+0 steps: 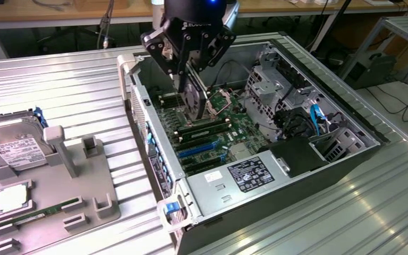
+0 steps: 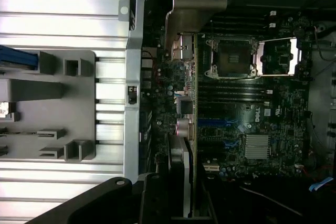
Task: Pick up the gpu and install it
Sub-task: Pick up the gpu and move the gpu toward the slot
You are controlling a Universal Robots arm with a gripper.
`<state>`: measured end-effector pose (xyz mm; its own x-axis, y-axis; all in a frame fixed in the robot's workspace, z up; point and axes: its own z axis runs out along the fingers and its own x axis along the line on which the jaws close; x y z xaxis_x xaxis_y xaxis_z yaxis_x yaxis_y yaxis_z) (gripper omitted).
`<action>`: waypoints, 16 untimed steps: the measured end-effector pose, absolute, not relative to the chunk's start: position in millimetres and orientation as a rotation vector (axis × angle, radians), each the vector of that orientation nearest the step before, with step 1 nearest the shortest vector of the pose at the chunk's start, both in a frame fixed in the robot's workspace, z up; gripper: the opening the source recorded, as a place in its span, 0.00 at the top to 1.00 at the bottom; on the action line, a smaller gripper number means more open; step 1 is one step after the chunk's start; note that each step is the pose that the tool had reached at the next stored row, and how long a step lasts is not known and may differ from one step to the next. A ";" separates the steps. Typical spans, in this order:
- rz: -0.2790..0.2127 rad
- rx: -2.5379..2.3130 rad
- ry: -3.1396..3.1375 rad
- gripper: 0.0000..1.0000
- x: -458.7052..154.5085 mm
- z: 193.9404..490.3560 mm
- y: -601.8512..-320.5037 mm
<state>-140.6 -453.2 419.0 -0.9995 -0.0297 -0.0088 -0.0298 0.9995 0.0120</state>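
Note:
The gpu (image 1: 197, 101), a thin dark card, hangs on edge inside the open computer case (image 1: 346, 114), just above the motherboard (image 1: 218, 130). My gripper (image 1: 188, 71) is shut on its upper edge. The card's lower edge is near the memory slots and apart from the blue expansion slots (image 1: 198, 151). In the wrist view the gpu (image 2: 187, 129) runs edge-on across the board, its silver bracket (image 2: 195, 3) toward the top of the picture, with my gripper (image 2: 181, 195) clamped around it. The blue slots (image 2: 218, 123) lie beside the card.
A grey parts holder (image 1: 83, 180) stands at the exterior view's left, carrying a hard drive (image 1: 13, 150), a processor chip (image 1: 10, 197) and a green memory stick (image 1: 35, 215). Inside the case are the open processor socket (image 2: 233, 59), a power supply (image 1: 250, 175) and drive cages (image 1: 278, 85).

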 end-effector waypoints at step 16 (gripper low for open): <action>0.019 -0.028 3.133 0.72 -110.7 417.5 -453.2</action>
